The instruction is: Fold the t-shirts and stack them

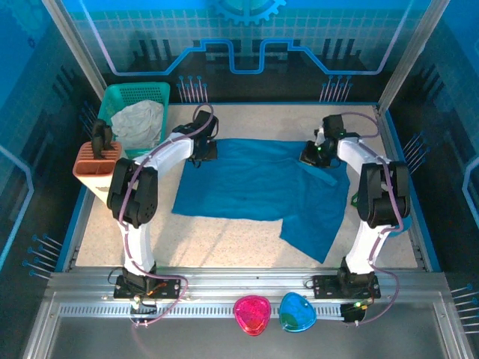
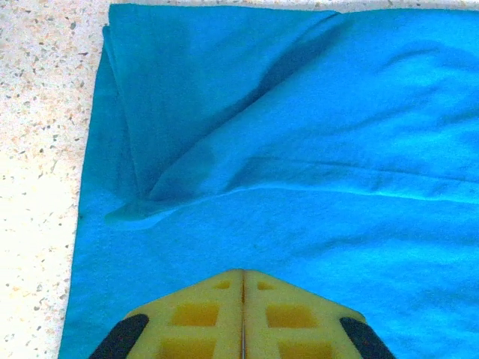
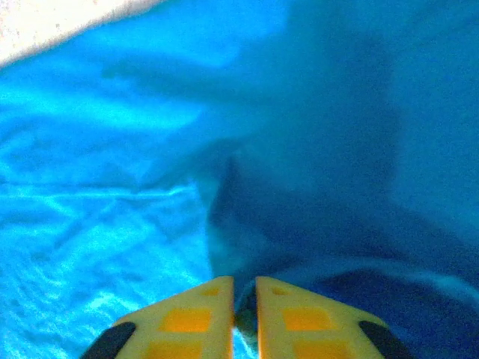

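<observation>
The speckled desk (image 1: 224,239), walled by blue-lit panels (image 1: 247,37), carries the teal-blue t-shirt (image 1: 247,187) spread across its middle, one part trailing near-right. The left arm (image 1: 161,161) and right arm (image 1: 370,168) bend down onto the shirt's far edge. The left gripper (image 2: 243,273) is closed over the cloth; any hold is hidden. The right gripper (image 3: 244,283) pinches a raised, shadow-blurred fold.

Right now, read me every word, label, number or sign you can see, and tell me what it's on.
None readable.
The t-shirt is plain, with no print or label showing.
The back wall carries a gear outline and lines, no letters.
</observation>
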Robot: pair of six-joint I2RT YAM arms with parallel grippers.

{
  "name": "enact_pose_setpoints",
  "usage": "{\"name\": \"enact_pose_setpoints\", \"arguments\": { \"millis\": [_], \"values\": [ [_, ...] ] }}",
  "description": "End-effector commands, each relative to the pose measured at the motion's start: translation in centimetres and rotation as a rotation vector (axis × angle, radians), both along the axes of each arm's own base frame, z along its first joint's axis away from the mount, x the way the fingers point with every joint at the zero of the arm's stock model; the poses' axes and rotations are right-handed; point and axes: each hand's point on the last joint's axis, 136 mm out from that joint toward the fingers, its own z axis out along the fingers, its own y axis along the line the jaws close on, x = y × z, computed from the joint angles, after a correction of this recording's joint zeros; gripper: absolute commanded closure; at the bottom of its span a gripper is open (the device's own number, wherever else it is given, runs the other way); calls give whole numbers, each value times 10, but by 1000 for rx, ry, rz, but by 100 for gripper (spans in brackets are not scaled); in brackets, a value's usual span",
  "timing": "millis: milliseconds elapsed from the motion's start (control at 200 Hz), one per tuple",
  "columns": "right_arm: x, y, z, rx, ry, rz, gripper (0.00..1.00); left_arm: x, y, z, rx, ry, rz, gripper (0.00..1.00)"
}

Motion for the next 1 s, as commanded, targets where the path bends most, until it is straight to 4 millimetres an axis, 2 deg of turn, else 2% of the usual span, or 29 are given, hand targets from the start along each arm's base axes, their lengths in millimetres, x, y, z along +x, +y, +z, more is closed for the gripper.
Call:
{"name": "enact_pose_setpoints", "arguments": {
  "millis": [0,145,295,425,530,606,701,786,896,996],
  "values": [
    [-9,23,-4,52,8,-25,78,-5,3,11,18,-29,-7,90],
    [-18,42,-8,61,21,-8,73,-9,7,19,29,-47,-8,87],
    [-19,41,9,49,-9,-7,73,-21,14,34,40,-55,9,84],
    [-22,38,30,45,-46,4,74,-50,34,44,73,-40,81,76],
    [-23,34,49,49,-91,12,74,-82,51,42,103,1,129,71],
    [-21,23,52,26,-110,-2,74,-104,59,39,102,19,155,68],
    [-12,5,40,28,-98,-25,77,-128,65,30,79,40,186,65],
    [-3,-5,18,66,-69,-31,81,-147,73,19,58,71,232,63],
    [1,-4,-7,135,-27,-13,87,-167,84,5,14,116,317,59],
    [-7,5,-23,188,-16,6,89,-178,89,-1,-20,127,374,53]
  ]
}}
